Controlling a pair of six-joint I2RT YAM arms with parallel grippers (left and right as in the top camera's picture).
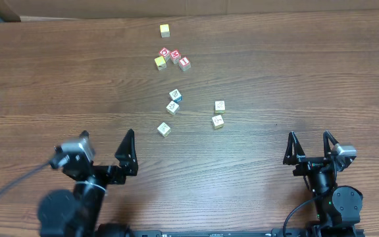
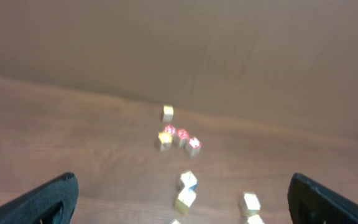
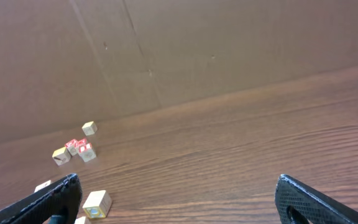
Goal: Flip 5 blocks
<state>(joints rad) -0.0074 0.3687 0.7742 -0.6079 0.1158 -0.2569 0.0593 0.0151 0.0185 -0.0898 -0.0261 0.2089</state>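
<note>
L gripper & R gripper fully open, empty; blocks prob light, stiff wood, so pinch opp. flat sides.

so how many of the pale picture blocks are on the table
5. A blue-sided block sits beside a second block in the middle, a third block lies below-left of them, and on the right are a far block and a near block. None looks hidden.

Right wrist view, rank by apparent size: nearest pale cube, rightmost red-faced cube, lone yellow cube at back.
1. Pale cream wooden cube: largest, though nearest camera.
2. Rightmost red-faced cube.
3. Lone yellow cube: smallest.
</note>
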